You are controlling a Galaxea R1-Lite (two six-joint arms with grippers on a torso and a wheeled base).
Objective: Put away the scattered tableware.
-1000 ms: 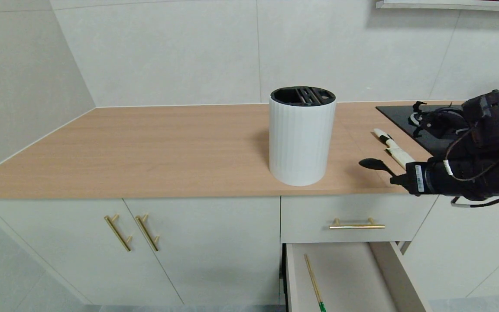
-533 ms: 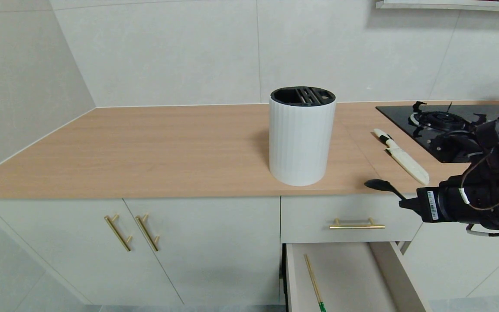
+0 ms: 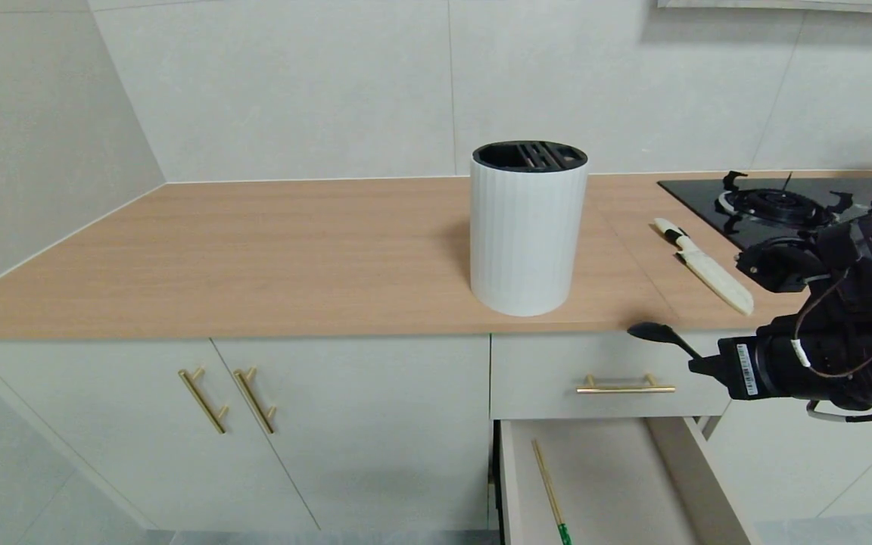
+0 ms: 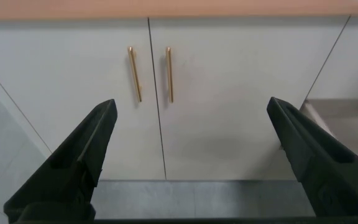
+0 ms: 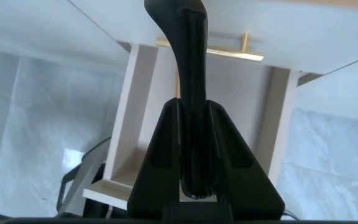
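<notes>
Right wrist view: the right gripper (image 5: 191,107) has its two fingers (image 5: 161,144) clenched on the handle of a black spoon (image 5: 188,68). The handle runs straight down the gap between them. Its end sits deep between the fingers, and the rest of the spoon stands out well past the fingertips.

In the head view the spoon is held in the air just in front of the worktop (image 3: 292,257) edge. Its bowl points toward the robot's left, over the front of the closed drawer with the gold handle (image 3: 625,386). The open drawer (image 3: 618,484) below holds a pair of chopsticks (image 3: 549,492) along its left side.

On the worktop a white ribbed holder (image 3: 527,235) with a black slotted top stands upright. A knife (image 3: 705,265) lies flat between the holder and the stove (image 3: 777,204), apart from both.

The left gripper (image 4: 191,162) hangs low before the cabinet doors (image 4: 229,124), its fingers (image 4: 73,168) spread wide with nothing between them.
</notes>
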